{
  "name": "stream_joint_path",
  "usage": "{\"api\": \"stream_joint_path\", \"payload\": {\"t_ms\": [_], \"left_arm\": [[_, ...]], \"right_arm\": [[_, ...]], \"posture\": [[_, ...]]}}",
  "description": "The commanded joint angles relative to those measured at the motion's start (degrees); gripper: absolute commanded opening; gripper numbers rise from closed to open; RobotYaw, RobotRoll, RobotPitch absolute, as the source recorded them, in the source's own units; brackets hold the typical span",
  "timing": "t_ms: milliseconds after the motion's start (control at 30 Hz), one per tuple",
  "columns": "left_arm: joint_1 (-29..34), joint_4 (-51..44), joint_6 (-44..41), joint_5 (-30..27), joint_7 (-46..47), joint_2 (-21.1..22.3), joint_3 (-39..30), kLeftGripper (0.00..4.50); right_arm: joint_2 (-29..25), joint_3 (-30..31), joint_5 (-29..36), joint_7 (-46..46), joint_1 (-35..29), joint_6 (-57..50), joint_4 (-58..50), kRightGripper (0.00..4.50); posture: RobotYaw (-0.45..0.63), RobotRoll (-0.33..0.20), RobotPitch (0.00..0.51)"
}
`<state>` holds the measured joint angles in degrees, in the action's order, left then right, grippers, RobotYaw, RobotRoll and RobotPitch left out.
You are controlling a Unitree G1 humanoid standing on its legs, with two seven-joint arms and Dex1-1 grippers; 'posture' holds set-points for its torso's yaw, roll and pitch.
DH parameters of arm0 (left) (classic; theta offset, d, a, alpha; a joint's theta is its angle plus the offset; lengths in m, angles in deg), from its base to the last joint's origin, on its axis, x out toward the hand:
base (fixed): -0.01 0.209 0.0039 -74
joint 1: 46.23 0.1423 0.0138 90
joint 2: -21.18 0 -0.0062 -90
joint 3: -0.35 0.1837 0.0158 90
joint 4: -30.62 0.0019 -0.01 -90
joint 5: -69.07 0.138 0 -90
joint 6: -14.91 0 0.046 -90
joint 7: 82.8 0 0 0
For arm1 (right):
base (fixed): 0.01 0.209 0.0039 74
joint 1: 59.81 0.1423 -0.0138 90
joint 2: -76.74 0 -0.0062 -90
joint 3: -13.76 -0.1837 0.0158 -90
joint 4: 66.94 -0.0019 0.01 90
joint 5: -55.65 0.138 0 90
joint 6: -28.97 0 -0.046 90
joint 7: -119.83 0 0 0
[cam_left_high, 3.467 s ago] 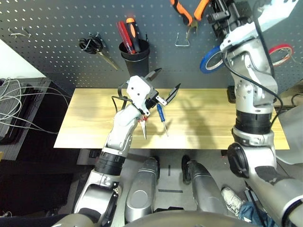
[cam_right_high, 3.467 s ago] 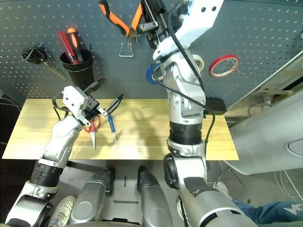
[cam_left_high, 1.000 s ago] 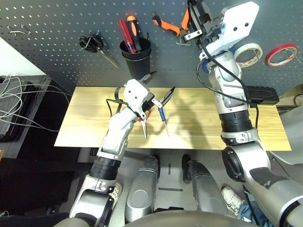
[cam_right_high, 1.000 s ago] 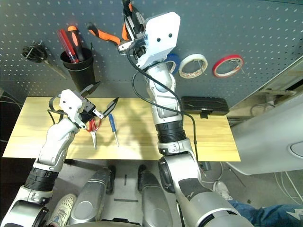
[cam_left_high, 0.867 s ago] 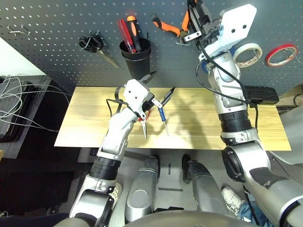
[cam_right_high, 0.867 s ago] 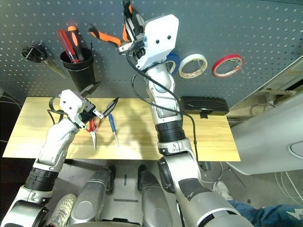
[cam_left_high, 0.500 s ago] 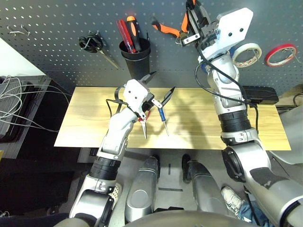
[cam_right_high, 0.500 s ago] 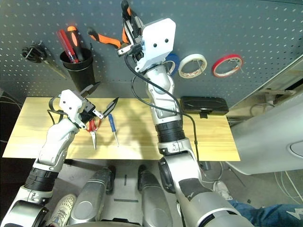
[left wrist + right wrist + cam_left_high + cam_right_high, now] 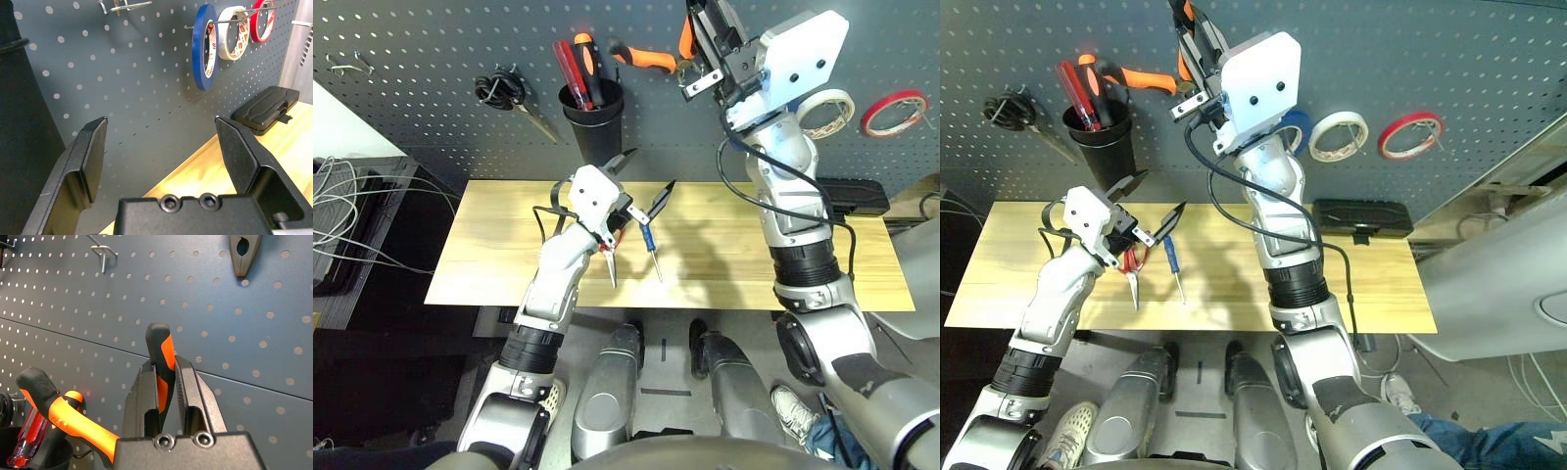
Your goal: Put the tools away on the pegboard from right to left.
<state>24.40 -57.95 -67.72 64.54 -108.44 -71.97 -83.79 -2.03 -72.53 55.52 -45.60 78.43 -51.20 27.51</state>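
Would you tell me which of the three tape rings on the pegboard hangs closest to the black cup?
The blue tape ring: it hangs at the cup's end of the row, with the white ring next and the red ring farthest away.

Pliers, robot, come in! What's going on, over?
Right gripper shut on pliers, up at the pegboard, not hung. Left gripper open over scissors and screwdriver. Nothing in the way.

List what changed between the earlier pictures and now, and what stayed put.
The right tool, shut on the pliers throughout, carried them leftward along the pegboard toward the black cup, tilting them. Unchanged: the left tool hovers open above the screwdriver and red-handled scissors on the table; the blue tape ring hangs on its peg.
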Motion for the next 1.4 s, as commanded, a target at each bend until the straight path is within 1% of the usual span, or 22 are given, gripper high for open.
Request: {"api": "stream_joint_path", "payload": {"t_ms": [33, 367, 700, 767, 800, 833, 900, 1033, 1100, 1167, 1300, 1400], "left_arm": [[0.9, 0.7, 0.5, 0.3, 0.0, -0.1, 0.2, 4.5], [1.6, -0.2, 0.3, 0.2, 0.0, -0.1, 0.2, 4.5], [1.7, -0.3, 0.2, 0.2, -0.1, -0.4, 0.6, 4.5], [1.3, -0.2, 0.1, 0.2, -0.2, -0.4, 0.6, 4.5], [1.2, -0.1, 0.1, 0.2, -0.2, -0.4, 0.5, 4.5], [1.1, -0.1, 0.1, 0.2, -0.3, -0.3, 0.5, 4.5], [1.0, 0.0, 0.2, 0.2, -0.5, -0.1, 0.5, 4.5], [0.9, 0.6, 0.2, 0.5, -1.8, 0.4, 1.3, 4.5], [1.0, 0.8, -0.1, 0.4, -2.7, 0.5, 1.8, 4.5], [1.2, 1.0, -0.6, 0.3, -3.6, 0.7, 2.3, 4.5], [1.4, 2.1, -1.8, 0.6, -5.5, 1.0, 4.0, 4.5], [1.4, 3.3, -3.4, 1.5, -5.9, 1.2, 4.8, 4.5]], "right_arm": [[0.3, 0.6, 0.0, 0.2, 0.2, 1.3, 1.7, 0.29], [1.0, -0.7, 0.6, -0.9, 1.0, 3.5, 9.1, 0.29], [1.3, -2.8, 1.4, -2.6, 0.4, 1.9, 11.3, 0.29], [0.9, -3.7, 1.8, -3.1, -0.5, 0.8, 9.7, 1.03], [0.7, -4.0, 2.1, -3.4, -1.1, 0.2, 8.5, 1.25], [0.5, -4.3, 2.4, -3.5, -2.1, -0.3, 6.7, 1.69], [0.1, -4.5, 2.7, -3.6, -4.0, -1.3, 3.5, 2.31], [-0.7, -5.1, 3.0, -4.6, -9.7, -4.5, -5.7, 3.67], [-1.3, -5.2, 2.8, -4.6, -12.4, -5.5, -9.7, 4.45], [-2.2, -5.1, 2.6, -4.1, -15.5, -6.1, -13.1, 4.45], [-5.7, -4.5, 3.0, -1.2, -24.1, -9.4, -18.5, 4.45], [-7.8, -3.9, 2.8, 0.5, -27.9, -11.7, -20.3, 4.45]], "posture": [[0.21, 0.0, 0.264], [0.22, 0.0, 0.27], [0.22, 0.0, 0.275], [0.22, 0.0, 0.274], [0.22, 0.0, 0.272], [0.22, 0.0, 0.272], [0.22, 0.0, 0.272], [0.21, 0.0, 0.272], [0.2, 0.0, 0.272], [0.2, 0.0, 0.274], [0.19, 0.0, 0.274], [0.18, 0.0, 0.271]]}}
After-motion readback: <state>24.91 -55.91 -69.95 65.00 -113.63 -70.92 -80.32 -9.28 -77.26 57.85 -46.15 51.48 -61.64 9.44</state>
